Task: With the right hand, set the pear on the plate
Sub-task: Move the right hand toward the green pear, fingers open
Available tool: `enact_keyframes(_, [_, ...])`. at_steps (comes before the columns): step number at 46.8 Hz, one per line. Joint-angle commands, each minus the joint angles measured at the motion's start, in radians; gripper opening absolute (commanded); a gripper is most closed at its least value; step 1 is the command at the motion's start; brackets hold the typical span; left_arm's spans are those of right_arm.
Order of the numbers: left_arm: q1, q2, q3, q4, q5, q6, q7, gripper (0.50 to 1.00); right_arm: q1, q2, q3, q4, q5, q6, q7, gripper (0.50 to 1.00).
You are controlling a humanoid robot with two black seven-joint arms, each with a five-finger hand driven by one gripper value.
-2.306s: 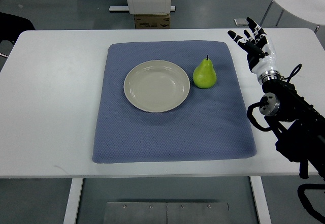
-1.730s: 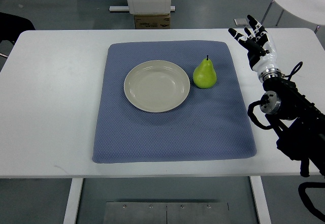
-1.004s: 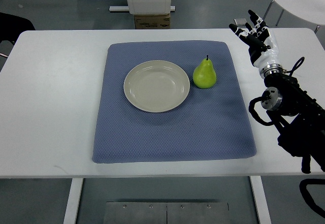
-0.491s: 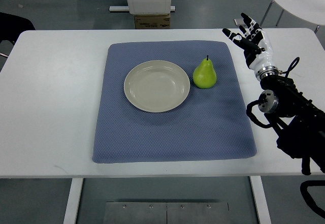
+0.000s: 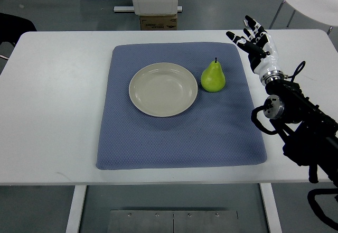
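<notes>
A green pear [image 5: 213, 77] stands upright on the blue mat [image 5: 179, 132], just right of a cream plate [image 5: 163, 89] that holds nothing. My right hand [image 5: 252, 41] hovers at the mat's far right corner, up and to the right of the pear and well apart from it. Its fingers are spread and hold nothing. The black forearm [image 5: 296, 127] runs down to the right edge of the picture. The left arm does not show.
The white table [image 5: 53, 106] carries the mat. A white chair [image 5: 311, 0] stands beyond the table's far right corner. A white cabinet base with a cardboard box [image 5: 157, 20] sits behind the far edge.
My right hand has drifted left toward the mat's far right corner, with the forearm following. The pear and plate have not moved.
</notes>
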State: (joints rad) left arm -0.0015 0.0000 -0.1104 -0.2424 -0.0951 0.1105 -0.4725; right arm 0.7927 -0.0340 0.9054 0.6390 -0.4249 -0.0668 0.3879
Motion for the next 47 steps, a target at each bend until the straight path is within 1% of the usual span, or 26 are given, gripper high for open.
enact_keyframes(1, [0.0,0.0,0.0,0.0,0.0,0.0,0.0,1.0,-0.001,0.0,-0.002,-0.001,0.0,0.001,0.002,1.0])
enact_keyframes(6, [0.0,0.0,0.0,0.0,0.0,0.0,0.0,1.0,0.0,-0.001,-0.025,-0.002,-0.002,-0.001,0.002,1.0])
enact_keyframes(15, [0.0,0.0,0.0,0.0,0.0,0.0,0.0,1.0,0.016,-0.001,-0.141,-0.007,-0.002,-0.002,0.012,0.998])
enact_keyframes(26, [0.0,0.0,0.0,0.0,0.0,0.0,0.0,1.0,0.017,-0.003,-0.21,-0.027,-0.008,-0.002,0.014,0.993])
enact_keyframes(31, [0.0,0.0,0.0,0.0,0.0,0.0,-0.001,1.0,0.025,-0.001,-0.235,-0.062,-0.012,-0.008,0.06,0.979])
enact_keyframes(35, [0.0,0.0,0.0,0.0,0.0,0.0,0.0,1.0,0.042,0.009,-0.272,-0.107,-0.014,-0.034,0.101,0.962])
enact_keyframes(39, [0.0,0.0,0.0,0.0,0.0,0.0,0.0,1.0,0.051,0.016,-0.316,-0.114,-0.014,-0.06,0.134,0.96])
enact_keyframes(47, [0.0,0.0,0.0,0.0,0.0,0.0,0.0,1.0,0.062,0.017,-0.362,-0.113,-0.014,-0.071,0.163,0.962])
